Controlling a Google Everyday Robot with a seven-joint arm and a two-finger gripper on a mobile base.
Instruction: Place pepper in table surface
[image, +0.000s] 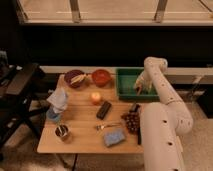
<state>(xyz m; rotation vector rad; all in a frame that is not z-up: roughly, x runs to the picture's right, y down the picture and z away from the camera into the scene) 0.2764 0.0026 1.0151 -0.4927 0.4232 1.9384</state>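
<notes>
My gripper (139, 88) hangs at the end of the white arm (156, 75), down inside the green bin (126, 83) at its right end. The pepper shows red-orange and slim in the bin under the gripper. The table surface (82, 122) is a light-brown slatted top that reaches from the bin toward the front left.
On the table stand a dark bowl (75, 78), a red bowl (101, 77), an orange fruit (95, 97), a black block (104, 110), a grape bunch (131, 121), a blue sponge (115, 136), a fork (105, 126), a cup (62, 132) and a pale cloth (58, 99). A dark chair (20, 90) stands left.
</notes>
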